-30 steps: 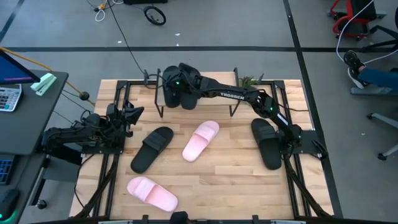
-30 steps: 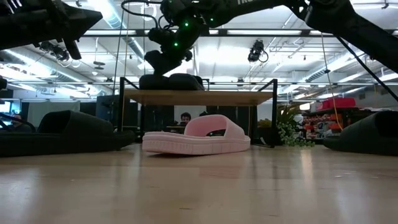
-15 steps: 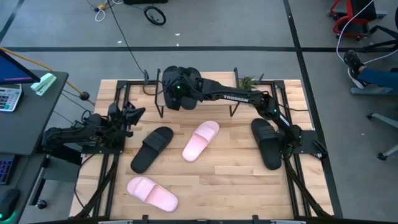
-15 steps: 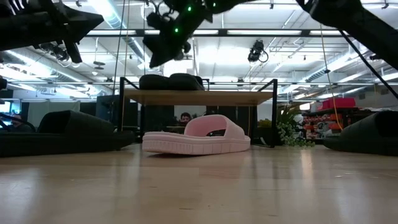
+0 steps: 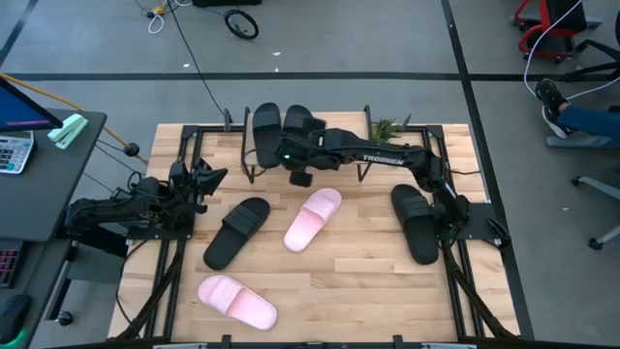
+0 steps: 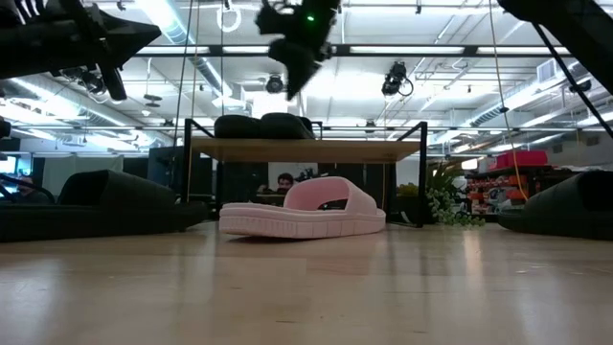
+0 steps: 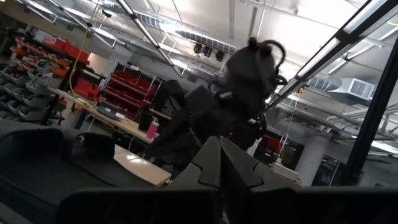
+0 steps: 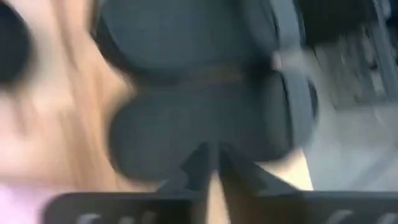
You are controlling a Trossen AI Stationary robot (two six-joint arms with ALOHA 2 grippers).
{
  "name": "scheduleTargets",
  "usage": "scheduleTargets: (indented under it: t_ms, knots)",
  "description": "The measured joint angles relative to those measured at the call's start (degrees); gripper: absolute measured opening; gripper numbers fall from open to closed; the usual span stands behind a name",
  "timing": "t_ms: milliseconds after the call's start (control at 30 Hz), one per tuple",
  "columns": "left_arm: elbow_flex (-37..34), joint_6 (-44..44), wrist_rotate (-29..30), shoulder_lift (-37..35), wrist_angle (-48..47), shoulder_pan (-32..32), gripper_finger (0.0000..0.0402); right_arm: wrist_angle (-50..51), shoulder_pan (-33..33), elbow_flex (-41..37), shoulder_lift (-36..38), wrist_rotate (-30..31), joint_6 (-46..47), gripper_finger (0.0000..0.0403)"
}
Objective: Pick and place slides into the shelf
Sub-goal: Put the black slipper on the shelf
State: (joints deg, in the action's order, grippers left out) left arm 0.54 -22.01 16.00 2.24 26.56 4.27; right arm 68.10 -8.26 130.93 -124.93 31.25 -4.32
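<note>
The shelf (image 5: 341, 124) stands at the table's far middle, and two black slides (image 5: 265, 128) (image 5: 298, 124) rest side by side on its top board (image 6: 306, 149). On the table lie a black slide (image 5: 237, 233), a pink slide (image 5: 313, 219), a second pink slide (image 5: 237, 301) near the front, and a black slide (image 5: 415, 223) at the right. My right gripper (image 5: 301, 176) hovers shut above the shelf's near edge, high over it in the low view (image 6: 292, 84), holding nothing. My left gripper (image 5: 215, 174) waits shut at the left, off the table top.
A small green plant (image 5: 387, 126) stands beside the shelf's right end. Black frame rails run along the table's left and right sides. Bare wood lies open between the slides and along the near edge (image 5: 368, 291).
My right gripper has risen from the two black slides on the shelf and drawn back toward the table's near edge and a little to the right. Its fingers have come together. Both slides stay in place on the top board.
</note>
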Motion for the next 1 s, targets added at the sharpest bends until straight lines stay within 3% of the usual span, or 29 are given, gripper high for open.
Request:
scheduleTargets:
  t_ms: [200,467,633,1000]
  knots:
    - [0.0,0.1,-0.01,0.0,-0.43,0.0,0.0004,10.12,-3.6,-0.02,0.42,4.3,6.13,0.0006]
    - [0.0,-0.22,0.01,0.0,-0.43,0.0,0.0015,9.75,-12.97,-0.04,0.05,-6.56,3.27,0.0003]
    - [0.0,0.1,0.01,0.0,-0.43,0.0,0.0006,8.54,-18.07,-0.04,-0.05,-23.01,0.48,0.0002]
    - [0.0,0.17,0.06,0.0,-0.3,0.01,0.0025,2.05,-16.96,-0.55,-1.15,-24.09,-1.38,0.0]
